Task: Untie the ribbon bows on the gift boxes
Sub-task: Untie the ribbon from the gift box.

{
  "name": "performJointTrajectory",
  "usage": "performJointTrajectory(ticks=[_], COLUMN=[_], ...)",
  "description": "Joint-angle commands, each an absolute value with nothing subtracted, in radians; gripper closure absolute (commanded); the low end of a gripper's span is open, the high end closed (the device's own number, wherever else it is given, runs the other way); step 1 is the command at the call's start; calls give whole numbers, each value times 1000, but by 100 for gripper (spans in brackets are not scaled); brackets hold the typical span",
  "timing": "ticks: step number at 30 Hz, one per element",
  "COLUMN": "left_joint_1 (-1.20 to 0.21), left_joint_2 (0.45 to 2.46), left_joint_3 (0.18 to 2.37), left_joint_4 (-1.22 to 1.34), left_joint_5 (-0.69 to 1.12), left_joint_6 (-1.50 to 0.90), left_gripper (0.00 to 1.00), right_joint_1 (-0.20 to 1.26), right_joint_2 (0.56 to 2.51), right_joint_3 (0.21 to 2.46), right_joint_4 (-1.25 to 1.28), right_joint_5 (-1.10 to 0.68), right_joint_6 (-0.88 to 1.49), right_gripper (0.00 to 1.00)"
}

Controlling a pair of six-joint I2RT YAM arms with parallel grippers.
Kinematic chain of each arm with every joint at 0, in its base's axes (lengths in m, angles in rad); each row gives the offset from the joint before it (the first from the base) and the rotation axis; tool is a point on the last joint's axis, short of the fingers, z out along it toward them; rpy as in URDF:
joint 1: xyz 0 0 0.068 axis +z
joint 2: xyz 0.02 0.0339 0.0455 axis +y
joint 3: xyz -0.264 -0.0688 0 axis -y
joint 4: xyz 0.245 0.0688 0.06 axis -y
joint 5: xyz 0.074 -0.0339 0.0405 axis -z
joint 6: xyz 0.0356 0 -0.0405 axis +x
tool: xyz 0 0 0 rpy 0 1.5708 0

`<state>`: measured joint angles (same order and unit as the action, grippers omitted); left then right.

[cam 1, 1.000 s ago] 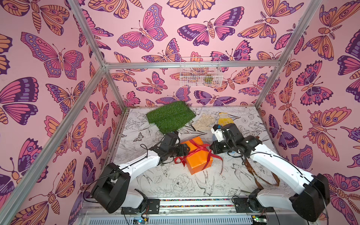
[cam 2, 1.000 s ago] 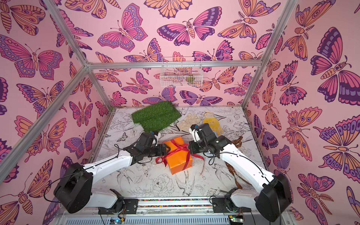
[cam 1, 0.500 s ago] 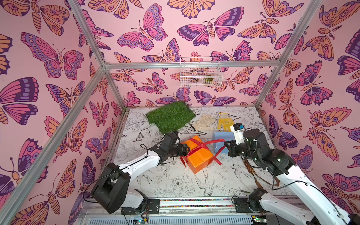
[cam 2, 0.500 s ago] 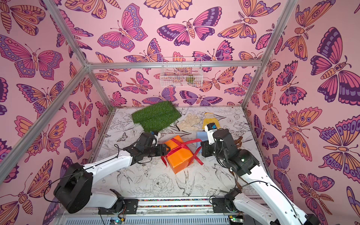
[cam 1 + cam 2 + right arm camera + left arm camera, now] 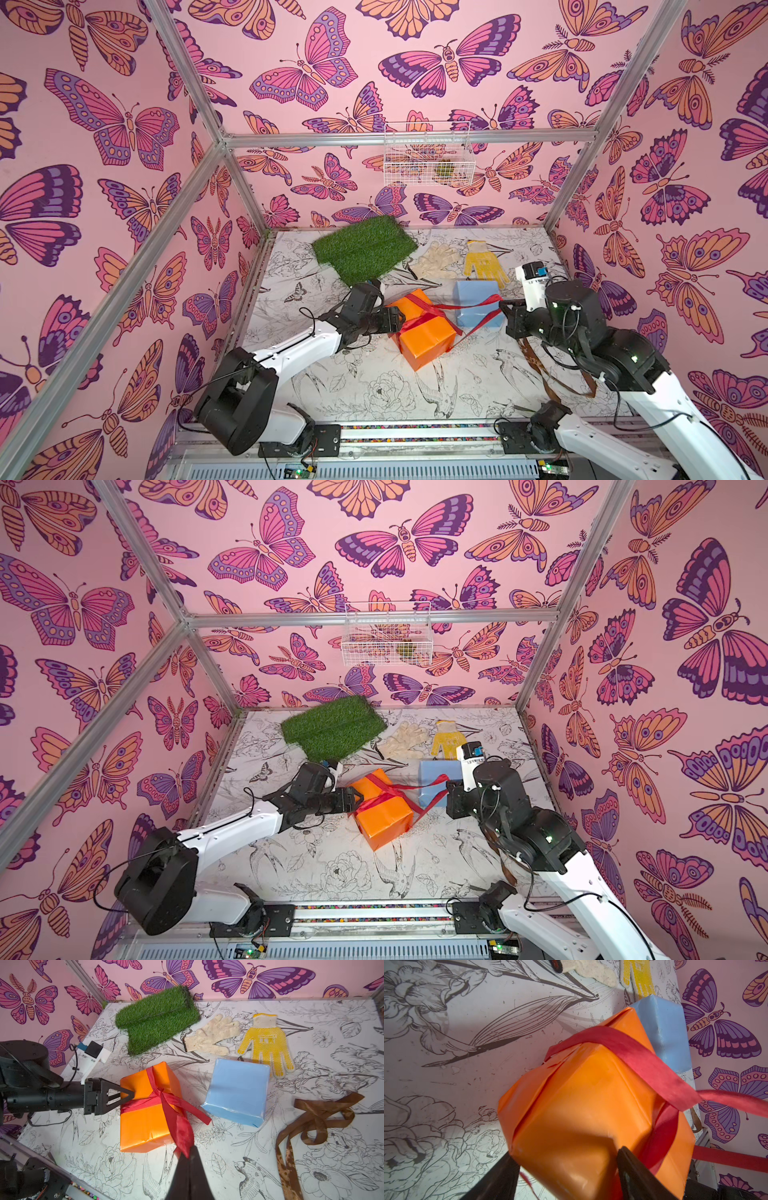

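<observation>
I count 2 boxes: orange box (image 5: 143,1124), blue box (image 5: 236,1088). 2 ribbons: red ribbon (image 5: 178,1124), brown ribbon (image 5: 284,1159). 2 gloves: cream glove (image 5: 209,1040), yellow glove (image 5: 268,1041). 1 grass mat (image 5: 155,1018). 1 wire basket (image 5: 426,153).

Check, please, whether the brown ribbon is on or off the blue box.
Off. The brown ribbon lies loose on the table beside the blue box, apart from it.

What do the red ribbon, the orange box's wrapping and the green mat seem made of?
The red ribbon: probably satin; soft sheen, limp drape. The orange box: glossy paper wrapping, by its sharp creases and highlights. The green mat: likely plastic artificial turf; dense short blades.
</observation>
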<state>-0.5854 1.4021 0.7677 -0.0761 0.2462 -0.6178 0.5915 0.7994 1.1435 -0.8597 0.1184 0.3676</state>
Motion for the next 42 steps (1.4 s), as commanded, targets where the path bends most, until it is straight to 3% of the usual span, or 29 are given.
performJointTrajectory(ticks=[1,15,42], left_joint_1=[-584,-584,-584], left_joint_2=[1411,1426,1457], left_joint_3=[751,752,761], left_joint_4=[-117,-117,-115], left_joint_5=[239,245,256], left_joint_6=[-594,-591,-569], left_gripper=[26,26,25], right_joint_1=[596,596,596], right_joint_2=[779,689,660], right_joint_3=[1150,1092,1294], right_joint_4=[-907,-1114,-1296], right_joint_5=[220,550,608], right_joint_6=[392,561,546], right_gripper=[95,96,87])
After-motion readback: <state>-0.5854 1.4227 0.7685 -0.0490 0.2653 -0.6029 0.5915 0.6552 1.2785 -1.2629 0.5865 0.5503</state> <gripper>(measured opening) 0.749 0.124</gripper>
